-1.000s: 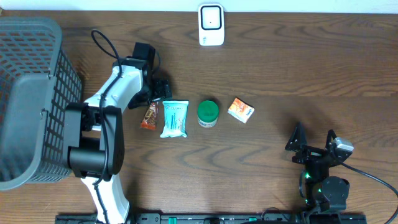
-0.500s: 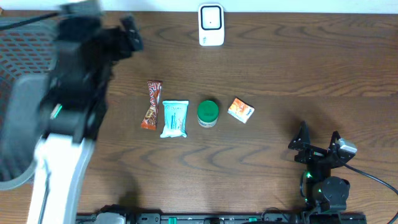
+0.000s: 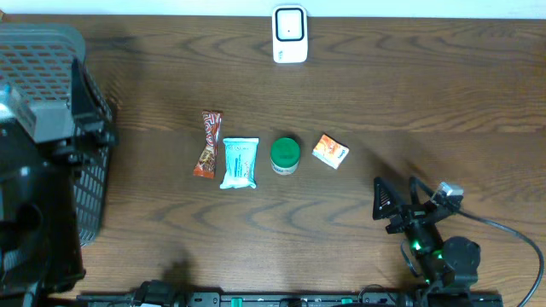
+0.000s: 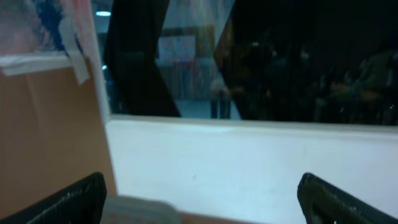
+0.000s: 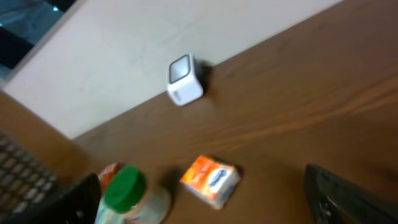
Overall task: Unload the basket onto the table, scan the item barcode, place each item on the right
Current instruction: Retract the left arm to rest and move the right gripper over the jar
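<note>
The left gripper [image 4: 199, 196] gapes wide and empty, facing a white wall [image 4: 249, 162] and a dark window [image 4: 298, 56]. The right gripper [image 3: 399, 205], equally wide, hovers over the wooden table [image 3: 409, 94] near the orange box [image 3: 330, 151]. The scanner [image 3: 290, 34] stands at the far edge. A second ago the left arm reached beside the candy bar [image 3: 207, 143]; now it is raised by the basket [image 3: 51, 51].

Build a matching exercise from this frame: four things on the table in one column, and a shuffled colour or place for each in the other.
Column A
1. scanner
2. jar
3. small box
4. basket

Column B
a. orange, right end of the row of items
b. green lid, between the pale blue packet and the orange item
c. white, alone by the table's far edge
d. grey mesh, at the table's left end

Pairs: 1-c, 2-b, 3-a, 4-d
</note>
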Robot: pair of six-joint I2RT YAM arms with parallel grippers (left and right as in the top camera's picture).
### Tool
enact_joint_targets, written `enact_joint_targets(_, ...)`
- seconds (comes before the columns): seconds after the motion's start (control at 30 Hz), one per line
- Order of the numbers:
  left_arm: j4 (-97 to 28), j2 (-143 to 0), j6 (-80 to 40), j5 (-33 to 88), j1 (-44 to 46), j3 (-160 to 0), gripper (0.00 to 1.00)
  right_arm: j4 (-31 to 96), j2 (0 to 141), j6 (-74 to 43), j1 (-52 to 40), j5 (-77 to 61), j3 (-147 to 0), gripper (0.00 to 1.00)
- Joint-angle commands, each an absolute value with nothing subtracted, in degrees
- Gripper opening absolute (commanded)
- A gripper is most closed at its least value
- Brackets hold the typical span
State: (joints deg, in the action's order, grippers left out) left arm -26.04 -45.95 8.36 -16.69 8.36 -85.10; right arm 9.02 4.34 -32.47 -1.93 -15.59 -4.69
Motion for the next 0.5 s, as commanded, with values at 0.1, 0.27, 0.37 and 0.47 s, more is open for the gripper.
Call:
enact_joint_targets(0.1, -27.2, -45.1, 10.9, -18.7, 8.1, -84.7, 0.98, 17.9, 19.0, -31.9, -5.7, -17.0, -22.1, 0.99)
enact_joint_targets(0.27, -27.2, -45.1, 10.9, -18.7, 8.1, -84.7, 0.98, 33.5, 39.9, -25.7, -13.1, -16.6, -40.0, 0.99)
enact_joint_targets(0.37, -27.2, -45.0, 10.9, -18.7, 8.1, -84.7, 0.98, 47.0, 55.2, -17.8, -18.7, -16.6, -53.4, 0.99)
enact_joint_targets(0.47, -27.2, -44.4, 10.9, -18.7, 8.1, -84.7, 0.98, 59.9, 69.6, -9.5, -22.7, -16.6, -65.8, 0.99)
